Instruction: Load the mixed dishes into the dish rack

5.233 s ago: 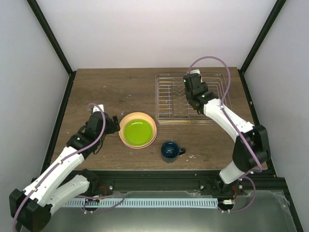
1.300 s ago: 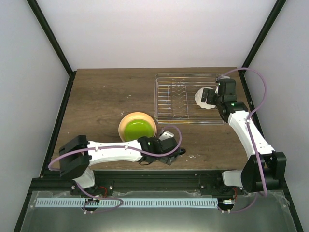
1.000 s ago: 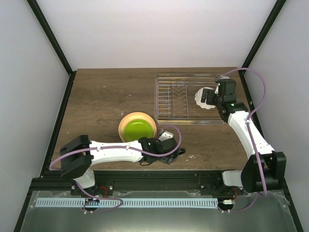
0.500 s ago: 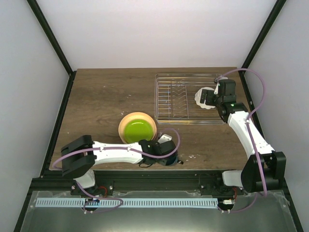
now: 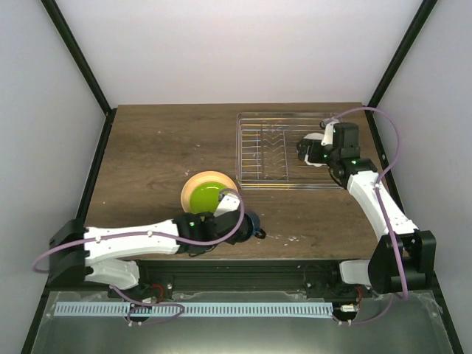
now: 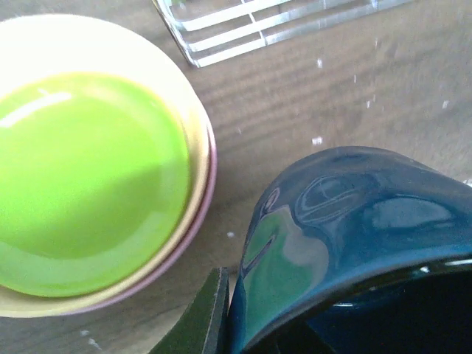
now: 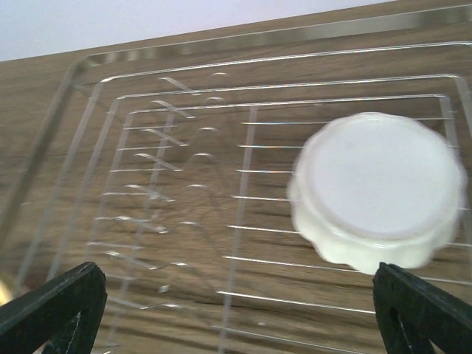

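Left gripper (image 5: pixel 242 219) is clamped on the blue mug (image 6: pixel 354 214) — glossy, tilted, could slip mid-carry. Right gripper (image 7: pixel 236 306) hangs wide open over the dish rack (image 5: pixel 254 151).

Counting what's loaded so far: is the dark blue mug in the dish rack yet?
No, in the top view the dark blue mug is beside the lime green bowl, outside the dish rack.

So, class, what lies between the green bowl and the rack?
Only bare wooden table, seen in the left wrist view; bowl and rack are apart.
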You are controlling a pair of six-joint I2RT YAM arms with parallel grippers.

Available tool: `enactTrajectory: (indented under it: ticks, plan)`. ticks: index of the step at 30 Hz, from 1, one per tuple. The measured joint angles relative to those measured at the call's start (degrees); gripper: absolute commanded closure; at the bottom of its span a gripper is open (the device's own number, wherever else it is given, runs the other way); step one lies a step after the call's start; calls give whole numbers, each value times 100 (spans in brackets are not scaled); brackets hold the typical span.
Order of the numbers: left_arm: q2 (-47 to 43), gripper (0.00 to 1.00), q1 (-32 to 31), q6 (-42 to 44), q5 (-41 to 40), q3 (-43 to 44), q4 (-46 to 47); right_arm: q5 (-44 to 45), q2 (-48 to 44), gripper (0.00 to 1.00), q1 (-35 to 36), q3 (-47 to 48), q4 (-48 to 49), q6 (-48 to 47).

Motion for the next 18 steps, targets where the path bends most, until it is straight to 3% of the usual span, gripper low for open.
enactTrajectory:
  ticks: [6,12,15,18]
  plan:
    - [-1539,99,0,424,-907,-855,772,-1438,0,0,-7,-66,326,94]
    - [-2911,100,393,1495,-1821,-1965,2085,-3652,28,6,-2,-627,1231,658]
    - [-3060,100,643,2358,-2223,-2378,3084,-4612,155,7,85,-920,1674,1047]
    - [-3034,100,702,3499,-2343,-3001,4736,-5182,330,14,323,-946,1845,1174]
